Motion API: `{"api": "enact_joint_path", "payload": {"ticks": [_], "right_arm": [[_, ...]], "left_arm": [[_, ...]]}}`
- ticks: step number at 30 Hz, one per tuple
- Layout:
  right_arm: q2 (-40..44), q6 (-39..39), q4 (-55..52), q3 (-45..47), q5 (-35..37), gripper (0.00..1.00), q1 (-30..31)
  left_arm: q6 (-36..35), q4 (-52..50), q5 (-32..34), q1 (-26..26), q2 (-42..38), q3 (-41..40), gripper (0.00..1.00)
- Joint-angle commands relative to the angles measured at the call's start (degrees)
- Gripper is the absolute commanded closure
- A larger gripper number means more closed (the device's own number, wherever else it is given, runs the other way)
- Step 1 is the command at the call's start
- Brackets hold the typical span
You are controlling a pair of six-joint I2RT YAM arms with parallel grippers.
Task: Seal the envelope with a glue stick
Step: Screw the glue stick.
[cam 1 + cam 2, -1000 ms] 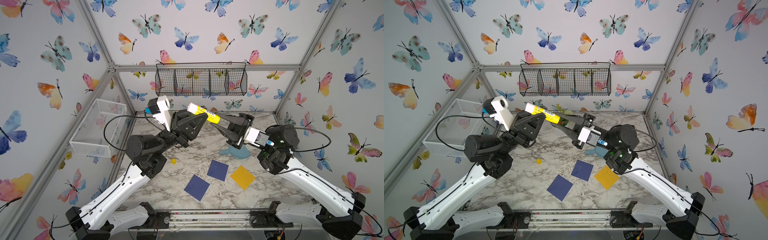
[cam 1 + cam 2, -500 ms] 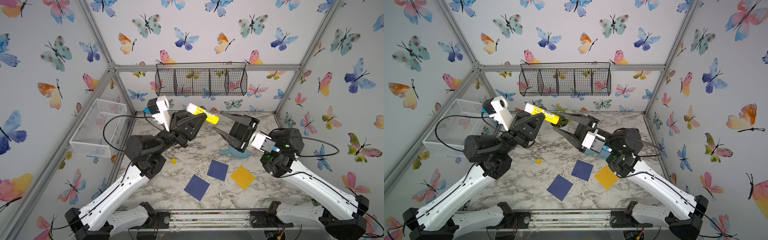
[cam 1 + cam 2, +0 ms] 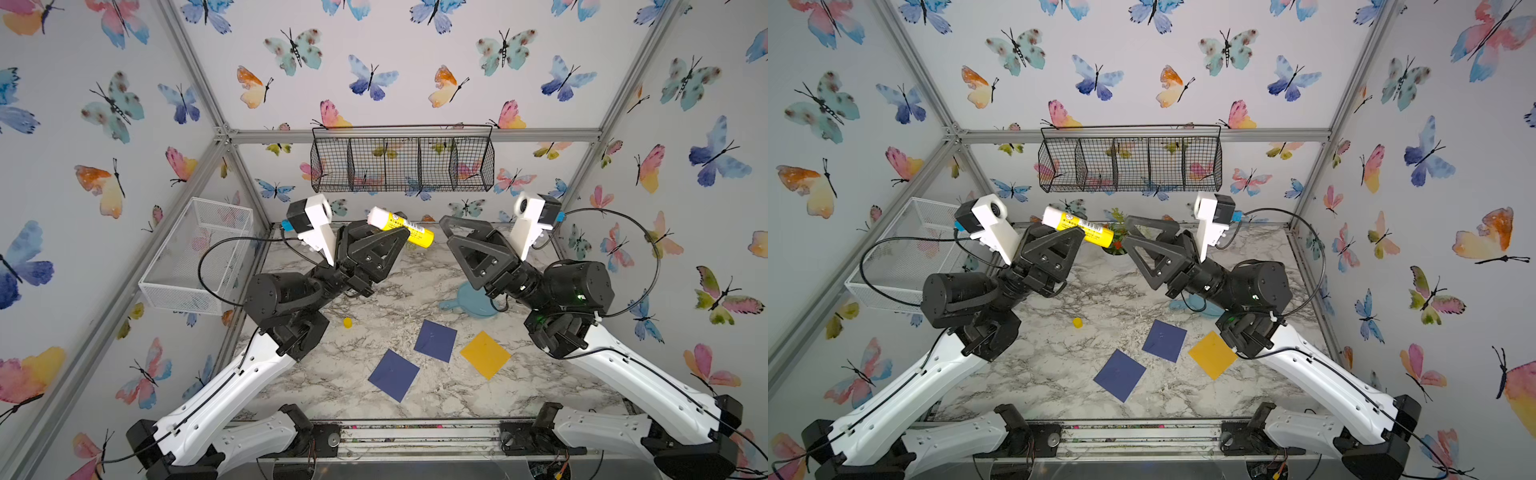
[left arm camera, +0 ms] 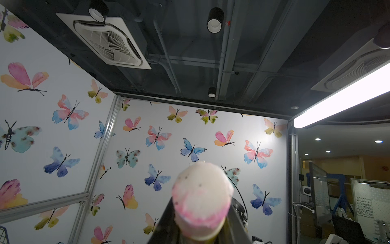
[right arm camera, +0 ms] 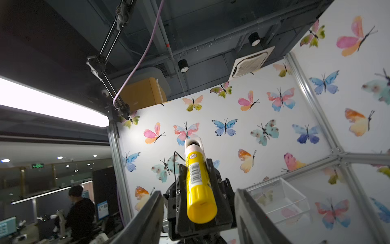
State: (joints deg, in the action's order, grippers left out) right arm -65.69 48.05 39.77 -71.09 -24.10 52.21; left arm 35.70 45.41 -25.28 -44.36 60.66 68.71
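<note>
Glue stick point(image 3: 400, 227) clamped in left gripper point(image 3: 395, 237), roughly level, yellow end toward parted right gripper point(image 3: 451, 229)

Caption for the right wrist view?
Left claw grips the yellow cylindrical glue stick, framed by the open right claw.

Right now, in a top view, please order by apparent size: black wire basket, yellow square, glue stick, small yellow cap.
1. black wire basket
2. yellow square
3. glue stick: held up nearer the camera and partly hidden, so unsure against the square
4. small yellow cap
</note>
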Motion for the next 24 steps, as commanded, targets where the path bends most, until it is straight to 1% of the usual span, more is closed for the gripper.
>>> {"api": "enact_joint_path", "payload": {"ticks": [1, 5, 12, 14, 24], "right_arm": [[-1.0, 10.9, 3.8, -0.9, -2.1, 0.36, 0.2], [-2.9, 12.3, 4.0, -2.6, -3.2, 0.36, 0.2], [-7.7, 15.8, 7.4, -6.3, -7.6, 0.42, 0.2], [-8.5, 16.4, 7.9, -7.1, -8.5, 0.46, 0.2], [-10.4, 18.6, 9.4, -8.1, -9.7, 0.52, 0.2]], "left_arm": [[-1.2, 3.4, 0.6, 0.1, -0.5, -0.5, 1.0], [-1.6, 4.4, 0.7, 0.1, -0.3, -0.7, 1.0], [-1.6, 4.8, 0.9, 0.1, 0.3, -0.8, 1.0], [-1.6, 4.7, 1.2, 0.1, 0.3, -0.9, 1.0], [-2.3, 2.9, 3.0, 0.1, 0.5, -0.9, 1.0]]}}
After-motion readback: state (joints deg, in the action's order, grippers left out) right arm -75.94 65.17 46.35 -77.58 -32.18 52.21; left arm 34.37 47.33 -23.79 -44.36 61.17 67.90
